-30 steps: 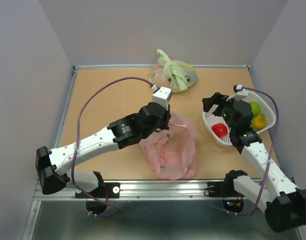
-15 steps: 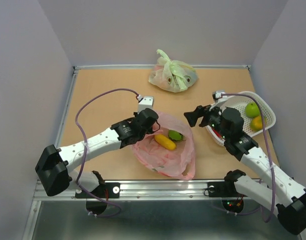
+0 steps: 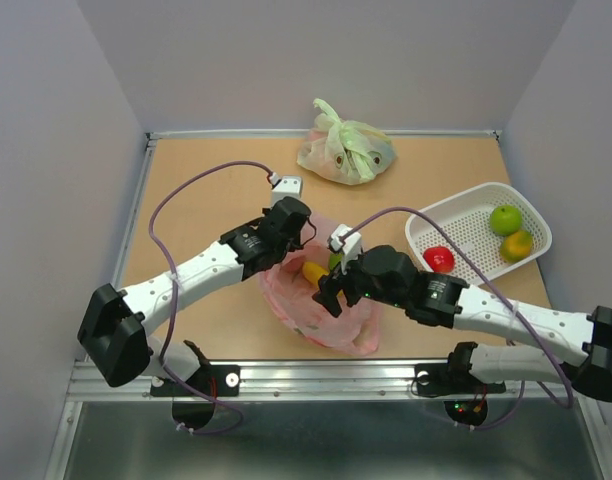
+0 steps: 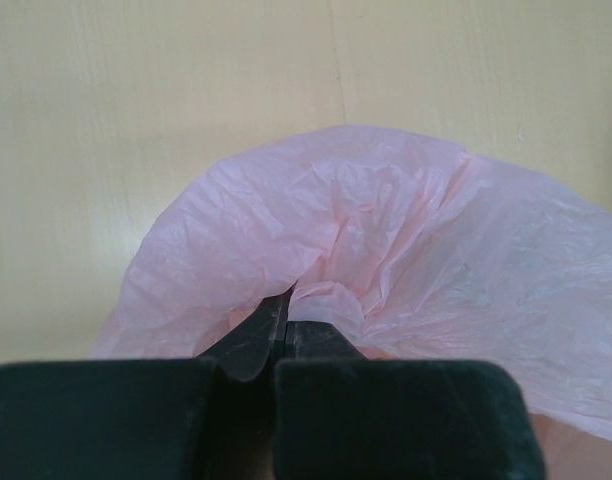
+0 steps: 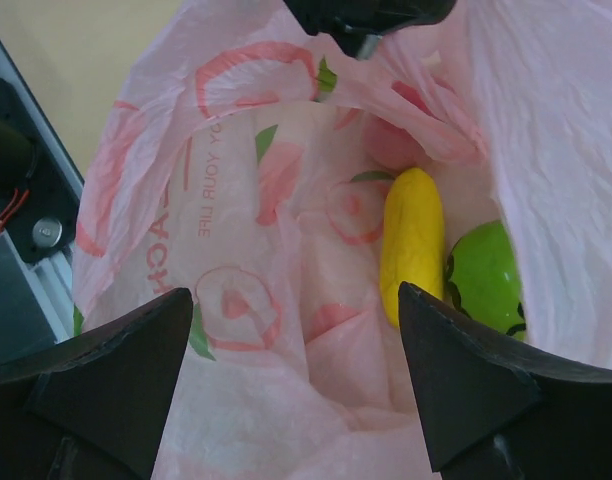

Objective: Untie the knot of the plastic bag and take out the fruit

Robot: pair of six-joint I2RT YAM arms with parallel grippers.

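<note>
The pink plastic bag (image 3: 291,302) lies open at the middle front of the table. My left gripper (image 3: 289,237) is shut on its far rim and holds it up; the left wrist view shows the jaws pinched on the pink film (image 4: 386,230). My right gripper (image 3: 329,295) is open and hangs over the bag's mouth. In the right wrist view a yellow banana (image 5: 410,240) and a green striped melon (image 5: 486,278) lie inside the bag (image 5: 236,300), just beyond the right gripper (image 5: 296,310). The banana (image 3: 314,271) also shows from above.
A white basket (image 3: 456,222) at the right holds a red apple (image 3: 438,259), a green apple (image 3: 504,219) and an orange fruit (image 3: 517,244). A knotted pale green bag (image 3: 344,152) with fruit lies at the back. The metal rail (image 3: 316,375) runs along the front edge.
My right gripper has left the basket, swung left and come down over the bag's mouth. My left gripper has brought the bag's rim down and a little to the left.
</note>
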